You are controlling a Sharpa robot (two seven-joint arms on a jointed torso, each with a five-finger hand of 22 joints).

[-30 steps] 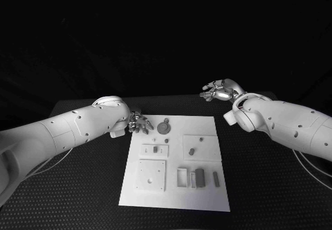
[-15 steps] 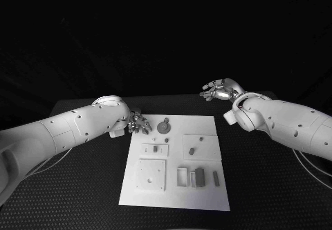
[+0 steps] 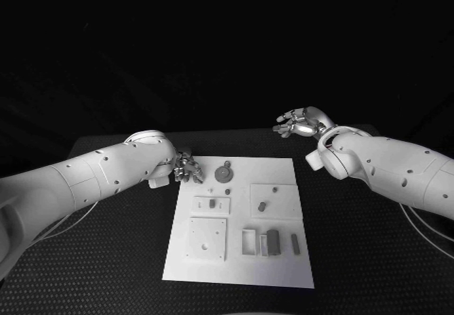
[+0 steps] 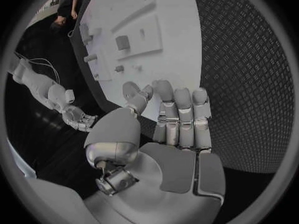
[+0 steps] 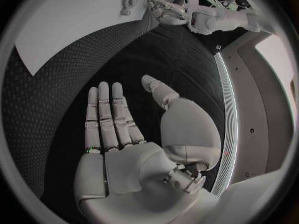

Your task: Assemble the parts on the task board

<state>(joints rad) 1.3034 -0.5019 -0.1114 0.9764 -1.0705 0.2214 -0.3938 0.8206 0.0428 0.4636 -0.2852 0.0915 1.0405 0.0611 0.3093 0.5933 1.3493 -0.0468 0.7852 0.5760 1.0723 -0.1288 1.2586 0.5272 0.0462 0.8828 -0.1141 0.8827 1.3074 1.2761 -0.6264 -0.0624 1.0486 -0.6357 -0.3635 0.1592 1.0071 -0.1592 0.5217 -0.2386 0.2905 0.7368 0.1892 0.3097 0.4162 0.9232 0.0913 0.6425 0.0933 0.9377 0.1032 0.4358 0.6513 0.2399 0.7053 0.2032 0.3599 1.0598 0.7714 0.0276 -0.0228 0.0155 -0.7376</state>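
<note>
The task board lies between both hands, left hand and right hand, fingers apart, empty.

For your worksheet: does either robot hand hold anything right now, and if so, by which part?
Nothing is held. The left hand and the right hand are both open and bare.

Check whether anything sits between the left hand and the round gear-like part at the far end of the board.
Nothing visible does. The left hand hovers at the task board's far left edge, fingers apart and holding nothing. The round part lies just beside it, with only bare white board between them.
</note>
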